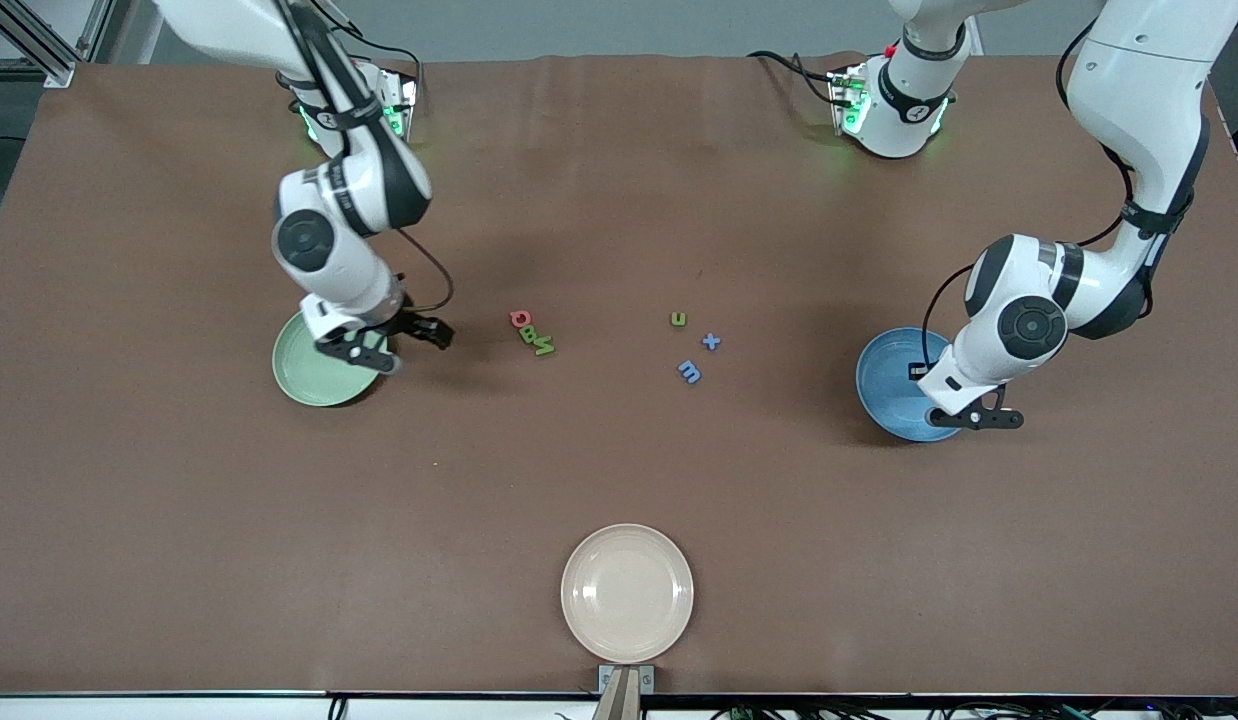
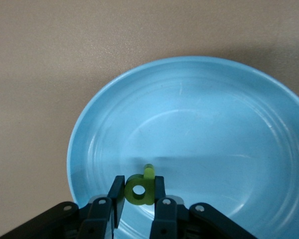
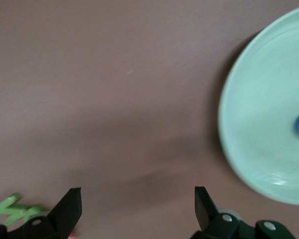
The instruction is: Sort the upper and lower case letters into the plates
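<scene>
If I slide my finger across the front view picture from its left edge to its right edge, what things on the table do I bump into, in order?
light green plate → red letter → green letters → cream plate → small green letter → blue m → blue x → blue plate.

A glossy, smooth round blue plastic plate (image 2: 199, 99) catches the light, a translucent-looking chunky green plastic letter (image 2: 140, 189) sits between matt black gripper fingers (image 2: 117, 196), and the brown tabletop (image 1: 619, 470) looks matt, cloth-like, faintly creased.
</scene>
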